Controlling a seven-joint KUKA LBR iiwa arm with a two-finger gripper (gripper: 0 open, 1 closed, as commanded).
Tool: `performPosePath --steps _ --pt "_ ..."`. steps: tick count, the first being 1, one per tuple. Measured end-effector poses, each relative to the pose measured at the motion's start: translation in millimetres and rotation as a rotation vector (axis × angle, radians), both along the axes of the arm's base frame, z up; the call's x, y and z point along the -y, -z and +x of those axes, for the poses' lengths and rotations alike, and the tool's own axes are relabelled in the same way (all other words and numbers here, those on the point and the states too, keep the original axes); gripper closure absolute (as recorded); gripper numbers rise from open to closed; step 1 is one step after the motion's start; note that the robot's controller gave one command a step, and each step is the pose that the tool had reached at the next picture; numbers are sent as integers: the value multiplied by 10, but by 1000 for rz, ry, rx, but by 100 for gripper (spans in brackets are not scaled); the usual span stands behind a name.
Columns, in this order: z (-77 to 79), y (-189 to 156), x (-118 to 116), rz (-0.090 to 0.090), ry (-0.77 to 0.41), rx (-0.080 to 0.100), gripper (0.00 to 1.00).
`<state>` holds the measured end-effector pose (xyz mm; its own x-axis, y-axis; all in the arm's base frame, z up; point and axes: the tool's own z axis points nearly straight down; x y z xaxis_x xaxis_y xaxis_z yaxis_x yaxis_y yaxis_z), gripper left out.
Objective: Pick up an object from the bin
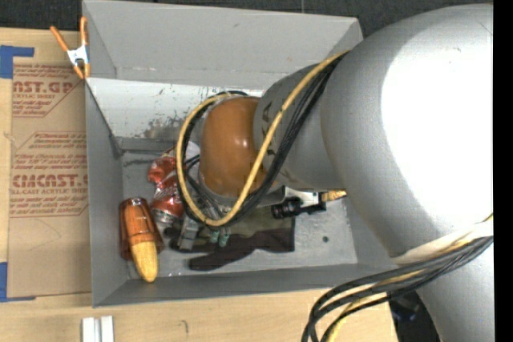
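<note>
Closest to the camera, the robot's broad silver arm (425, 132) reaches in from the right and covers much of the grey metal bin (216, 44). Its wrist wears a rounded orange cover (224, 144) looped with black and yellow cables. Below this, the gripper (192, 235) is down at the bin floor, left of centre near the front wall; whether it is open or closed cannot be told.

Just left of the gripper lies an orange-brown cylinder (138, 228) with a yellow tapered tip pointing toward the front wall. A crumpled red shiny wrapper (163, 172) sits just behind the gripper. A dark limp cloth (248, 246) stretches rightward from the gripper along the floor. Which of these it is on cannot be told.
</note>
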<state>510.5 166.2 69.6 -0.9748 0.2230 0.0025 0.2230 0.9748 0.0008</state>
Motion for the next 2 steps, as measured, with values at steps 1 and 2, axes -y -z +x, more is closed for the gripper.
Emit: performPosePath --steps 1,2 --pt "0 0 0 0 0 0 100" --pt "118 -1209 194 0 10 3 100"
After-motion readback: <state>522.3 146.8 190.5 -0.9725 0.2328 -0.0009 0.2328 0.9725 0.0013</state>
